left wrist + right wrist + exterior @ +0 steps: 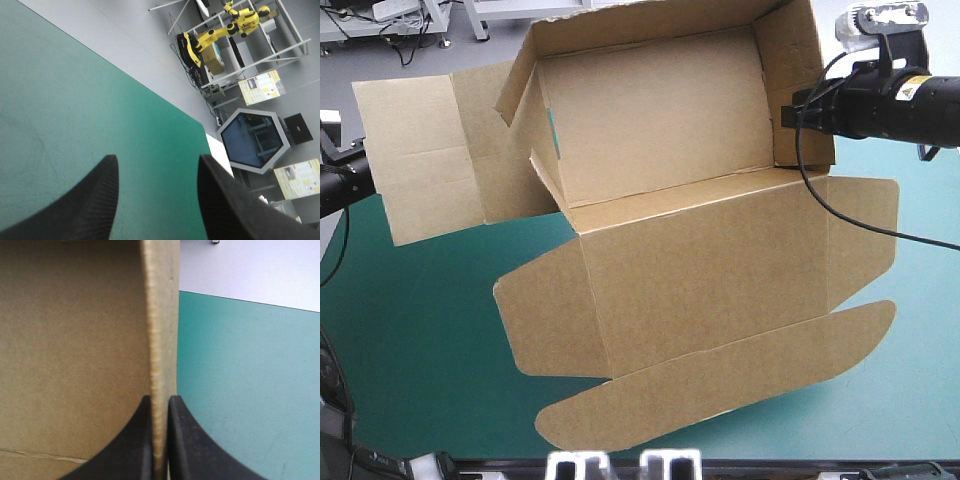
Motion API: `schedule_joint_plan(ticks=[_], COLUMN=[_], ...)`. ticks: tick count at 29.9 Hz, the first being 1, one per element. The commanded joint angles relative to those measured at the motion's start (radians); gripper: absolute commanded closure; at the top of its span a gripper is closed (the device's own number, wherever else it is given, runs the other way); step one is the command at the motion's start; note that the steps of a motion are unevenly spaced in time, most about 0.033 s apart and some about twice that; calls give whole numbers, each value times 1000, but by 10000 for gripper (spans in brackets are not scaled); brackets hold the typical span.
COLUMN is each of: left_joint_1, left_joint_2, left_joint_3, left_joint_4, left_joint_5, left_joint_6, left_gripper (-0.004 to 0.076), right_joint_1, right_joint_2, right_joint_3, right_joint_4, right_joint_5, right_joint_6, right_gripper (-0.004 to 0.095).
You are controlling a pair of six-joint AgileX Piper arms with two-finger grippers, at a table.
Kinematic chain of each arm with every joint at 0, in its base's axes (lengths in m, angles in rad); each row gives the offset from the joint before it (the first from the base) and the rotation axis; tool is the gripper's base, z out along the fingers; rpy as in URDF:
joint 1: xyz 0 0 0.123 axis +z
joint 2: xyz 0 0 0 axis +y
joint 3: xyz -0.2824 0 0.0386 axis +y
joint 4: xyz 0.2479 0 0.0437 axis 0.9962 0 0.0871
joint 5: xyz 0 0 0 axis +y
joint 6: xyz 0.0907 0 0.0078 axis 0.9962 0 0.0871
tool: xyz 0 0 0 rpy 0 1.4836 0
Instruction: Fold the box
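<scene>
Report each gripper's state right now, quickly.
Left gripper: open, holding nothing; the teal-green cover, the floor and equipment beyond show ahead of it.
Right gripper: shut on the box, clamping a raised side wall.

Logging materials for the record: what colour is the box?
The box is plain brown board, no print; the high view shows it best.
</scene>
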State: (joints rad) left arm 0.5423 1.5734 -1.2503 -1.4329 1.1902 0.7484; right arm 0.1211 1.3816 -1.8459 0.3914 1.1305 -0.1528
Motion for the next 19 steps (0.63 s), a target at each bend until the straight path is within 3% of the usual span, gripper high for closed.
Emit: schedule_joint_plan(ticks=[1,19], left_joint_1=[-48,-190], left_joint_2=[-68,-176], left_joint_3=[-31,-31], left_joint_4=[-63,-48], left_joint_5=[108,108], left_joint_6=[-11,-27], left_gripper=[374,374], right_joint_1=[-2,-2], right_joint_2=[-3,130], right_joint_3=[-32,-32], right_joint_4=[51,88], right_joint_5=[-85,-120], right_joint_6=[17,13], right_gripper=[919,919])
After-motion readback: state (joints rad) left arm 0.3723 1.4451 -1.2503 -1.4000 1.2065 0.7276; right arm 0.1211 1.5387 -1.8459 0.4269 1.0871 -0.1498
